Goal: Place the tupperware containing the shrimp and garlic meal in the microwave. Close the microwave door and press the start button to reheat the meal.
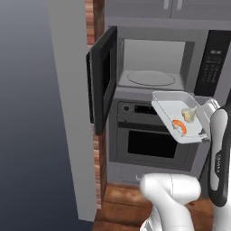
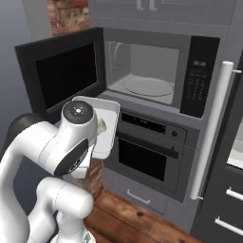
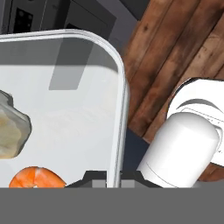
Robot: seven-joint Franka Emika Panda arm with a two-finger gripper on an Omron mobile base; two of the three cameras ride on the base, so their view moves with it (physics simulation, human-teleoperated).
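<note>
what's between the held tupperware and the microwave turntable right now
Nothing solid: in the left base view the tupperware, pinched at its rim by the gripper, hangs just below the open cavity, with only air up to the turntable.

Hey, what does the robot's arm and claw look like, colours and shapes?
The arm is glossy white, built of rounded tube segments with dark joint bands and a round dark-grey cap on one joint. The claw ends in two small dark fingertips.

You face a grey cabinet wall with a built-in oven low in it, a brick strip at its left, and wooden plank flooring below.
</note>
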